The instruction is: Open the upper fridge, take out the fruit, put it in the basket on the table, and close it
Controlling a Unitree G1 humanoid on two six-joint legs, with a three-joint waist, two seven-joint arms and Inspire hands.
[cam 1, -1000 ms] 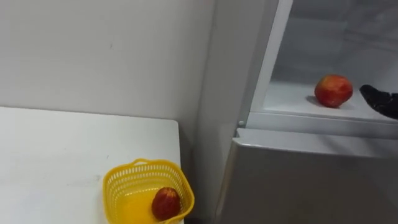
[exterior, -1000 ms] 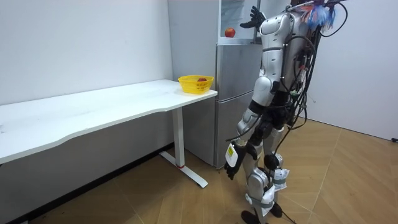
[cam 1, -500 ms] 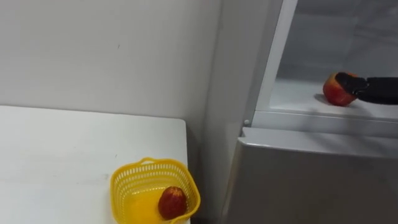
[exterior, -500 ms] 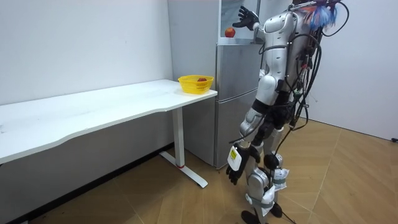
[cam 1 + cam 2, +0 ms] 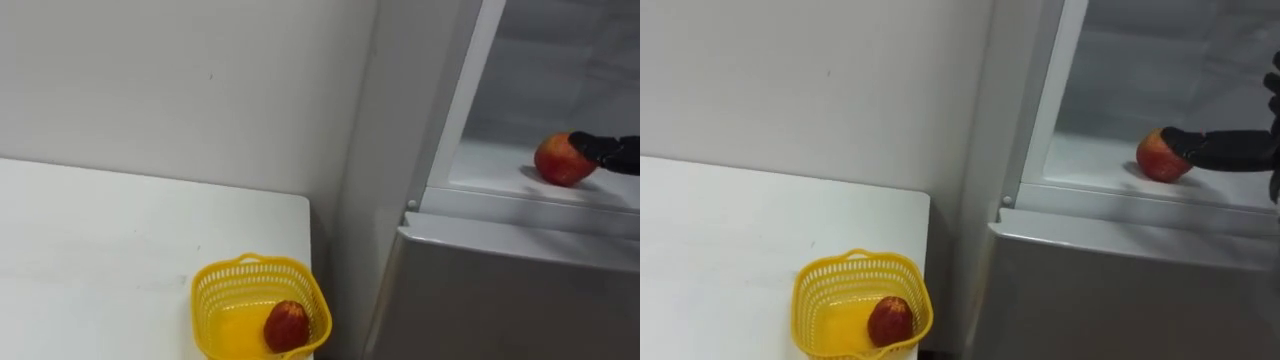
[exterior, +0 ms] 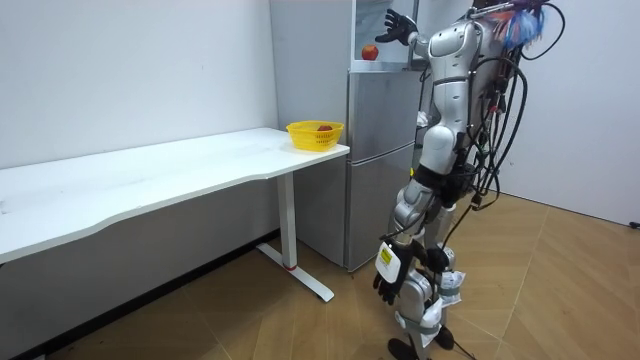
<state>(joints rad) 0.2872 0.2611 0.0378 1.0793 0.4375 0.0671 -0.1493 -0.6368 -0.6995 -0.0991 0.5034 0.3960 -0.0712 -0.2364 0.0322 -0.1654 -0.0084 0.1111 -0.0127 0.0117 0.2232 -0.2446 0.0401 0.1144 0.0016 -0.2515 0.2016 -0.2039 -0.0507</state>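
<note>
right hand point(image 5: 1230, 148) up at the apple point(image 5: 1158, 158) in the top of the fridge point(image 5: 500, 300), and not closed on it.

you had the robot standing right in front of the fridge, right arm raised and reaching into the open upper compartment. there was the red apple, sitting on the white shelf point(image 5: 490, 172) near its front edge. one dark finger lay against the apple's right side while the other fingers stood spread and straight, so nothing was gripped. your left hand point(image 6: 388, 288) hung low beside the leg, fingers slack, holding nothing. down to the left, a yellow basket point(image 5: 215, 295) sat at the corner of the white table point(image 5: 100, 240), just beside the fridge, with a second apple point(image 5: 286, 326) lying inside it.
</note>
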